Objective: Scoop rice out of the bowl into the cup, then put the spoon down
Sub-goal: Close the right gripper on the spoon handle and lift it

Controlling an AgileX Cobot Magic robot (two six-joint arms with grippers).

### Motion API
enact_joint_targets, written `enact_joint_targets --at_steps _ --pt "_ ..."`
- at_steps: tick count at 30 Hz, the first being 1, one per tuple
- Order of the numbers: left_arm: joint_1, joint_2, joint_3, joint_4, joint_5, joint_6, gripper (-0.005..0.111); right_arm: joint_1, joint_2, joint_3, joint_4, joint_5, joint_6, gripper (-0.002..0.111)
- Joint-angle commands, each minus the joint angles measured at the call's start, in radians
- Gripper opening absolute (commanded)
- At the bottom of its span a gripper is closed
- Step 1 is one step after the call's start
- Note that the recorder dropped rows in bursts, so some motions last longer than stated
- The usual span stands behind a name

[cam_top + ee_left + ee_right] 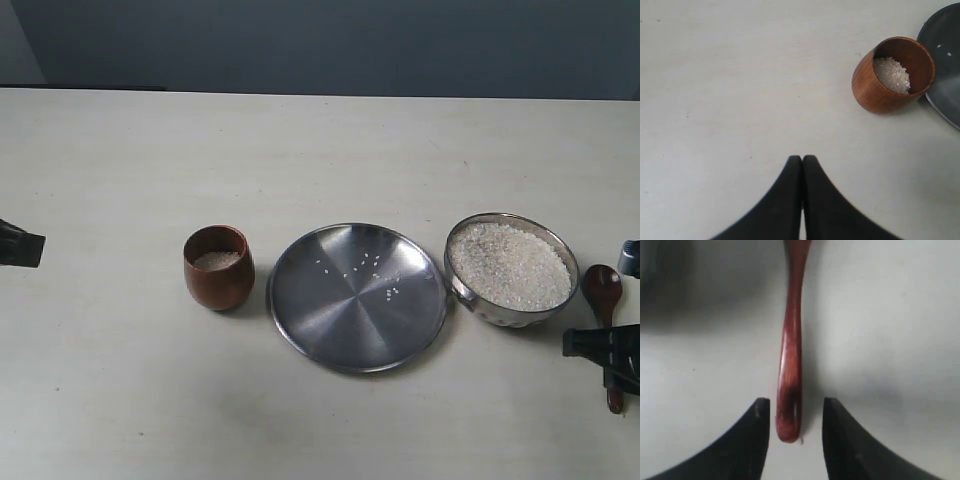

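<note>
Right wrist view: the right tool stands released, its jaws apart with the tail end of the spoon handle lying between them. Bare desk shows on each side of the handle, so nothing is clamped. In the exterior view the spoon lies flat on the desk at 3 o'clock of the bowl, just beside it. Its long axis runs 12 to 6 o'clock, with the round end at 12 and the right tool at the 6 o'clock tip. The rice heaps in the bowl, and some sits in the cup at 9 o'clock of the plate. The left tool is clenched on nothing, well off at 9 o'clock of the cup. The right arm is far nearer, so I judge its coming move to be a straight retreat toward 6 o'clock, along the handle
</note>
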Motion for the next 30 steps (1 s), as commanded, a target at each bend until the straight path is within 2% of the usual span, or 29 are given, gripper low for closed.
enact_joint_targets --at_steps 1,3,19,21,23,24,30 --pt "0.001 0.002 0.001 0.002 -0.012 0.002 0.0 -0.004 0.002 0.005 0.003 -0.016 0.002 0.034" --pt "0.001 0.002 0.001 0.002 -0.012 0.002 0.0 -0.004 0.002 0.005 0.003 -0.023 0.002 0.031" --pt "0.001 0.002 0.001 0.002 -0.012 0.002 0.0 -0.004 0.136 0.005 0.01 -0.079 0.002 0.031" --pt "0.001 0.002 0.001 0.002 -0.012 0.002 0.0 -0.004 0.138 0.005 0.01 -0.072 0.002 0.023" --pt "0.001 0.002 0.001 0.002 -0.012 0.002 0.0 -0.004 0.138 0.003 0.01 -0.069 0.002 0.003" --pt "0.001 0.002 0.001 0.002 -0.012 0.002 0.0 -0.004 0.138 0.003 0.01 -0.069 0.002 0.0" --pt "0.001 0.002 0.001 0.002 -0.012 0.002 0.0 -0.004 0.095 -0.061 -0.051 0.055 0.004 0.0"
